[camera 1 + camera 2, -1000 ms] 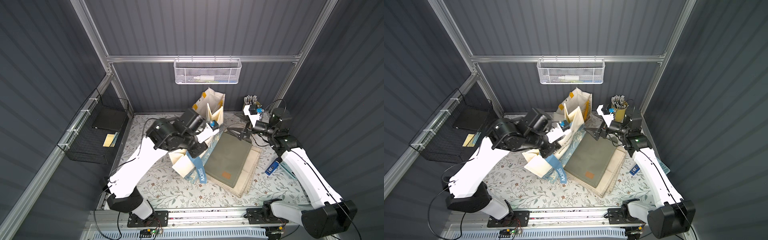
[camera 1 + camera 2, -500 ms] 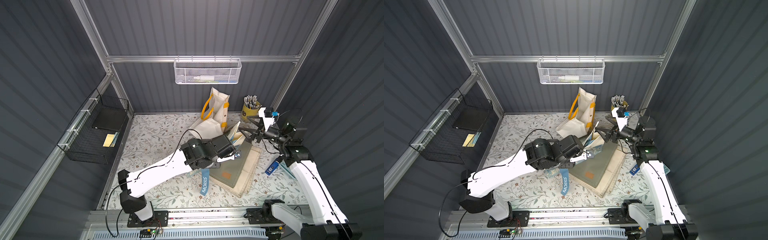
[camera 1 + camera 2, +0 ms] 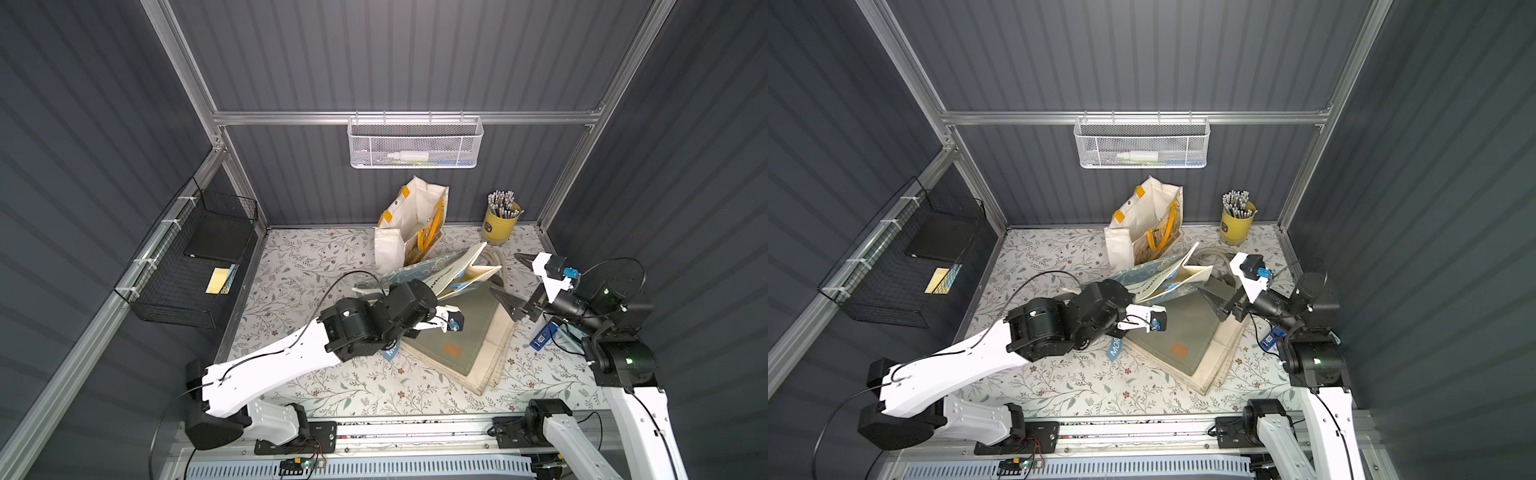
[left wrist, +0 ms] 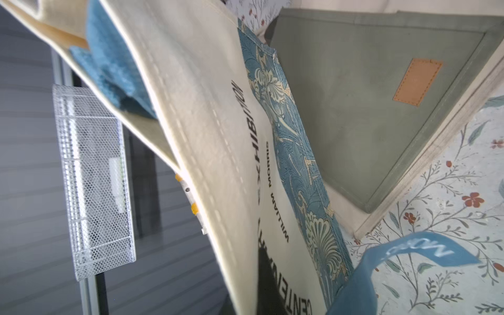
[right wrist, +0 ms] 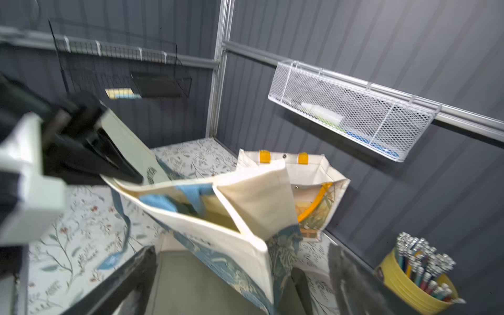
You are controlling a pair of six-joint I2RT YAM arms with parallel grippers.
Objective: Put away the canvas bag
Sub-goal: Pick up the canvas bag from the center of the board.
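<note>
Bag [image 5: 245, 207]: pinched by one top edge in left pincer [image 5: 117, 166], black jaws shut flat on cream cloth; slung from there in the air, slanting over green stack [image 3: 469, 328], lower corner touching it or not, cannot tell. Long axis running from left pincer toward right pincer [image 3: 503, 273], mouth gaping at the far end, straight at it. Right pincer spread wide, empty, just beside the open rim and nearer to it than the left; a grasp on the loose lip probably the next need. Cloth: stiff cream canvas, stitched hems, blue leaf print on the outer face, black lettering, blue webbing straps, one dangling toward mat [image 3: 311, 266]; side gusset creased inward, so boxy yet floppy. Beyond: tote [image 3: 407, 224] upright by back wall, cream with yellow handles, mouth up, just behind the held bag, probably the place for stowing. Beneath: green stack flat, square-cornered, tan patch on top, paler folded cloth under it. Farther right, yellow can [image 3: 500, 226] bristling with pens, near right pincer, worth a wide berth
</note>
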